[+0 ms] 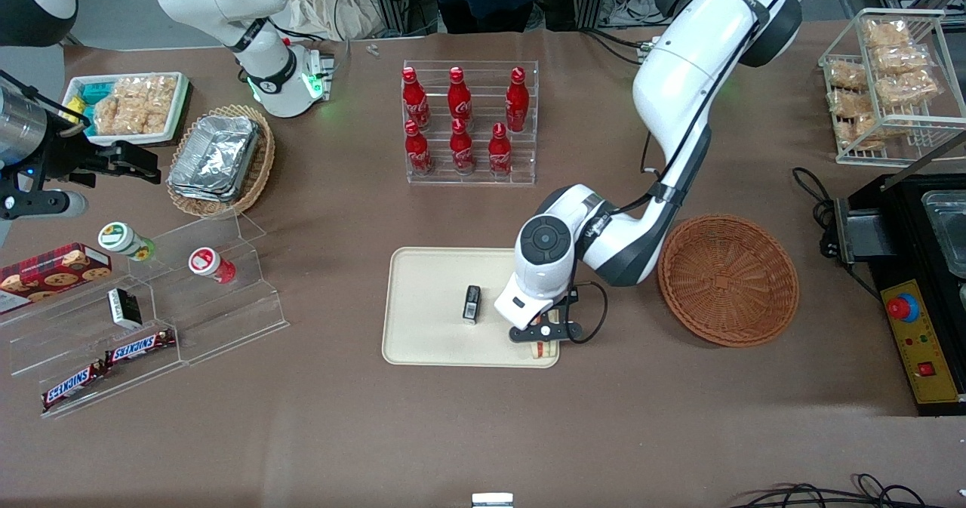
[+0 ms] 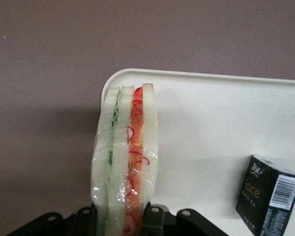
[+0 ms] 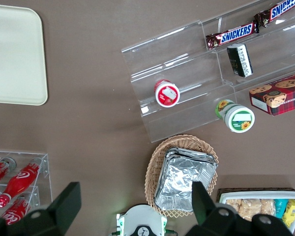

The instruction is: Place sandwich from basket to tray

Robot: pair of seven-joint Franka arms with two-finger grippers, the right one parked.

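Note:
My left gripper [image 1: 545,340] hangs low over the cream tray [image 1: 430,304], at the corner nearest the front camera and the basket. It is shut on the sandwich [image 2: 125,157], a clear-wrapped wedge with pale bread, green and orange-red filling, clamped between both fingers [image 2: 155,219]. In the front view only a sliver of the sandwich [image 1: 543,349] shows under the gripper, at the tray's rim [image 2: 137,73]. The reddish-brown wicker basket [image 1: 728,279] stands beside the tray with nothing in it.
A small black box [image 1: 472,303] stands on the tray near the gripper. An acrylic rack of red cola bottles [image 1: 468,123] stands farther from the camera. Stepped acrylic shelves with snacks [image 1: 143,319] and a tan basket of foil pans [image 1: 219,159] lie toward the parked arm's end.

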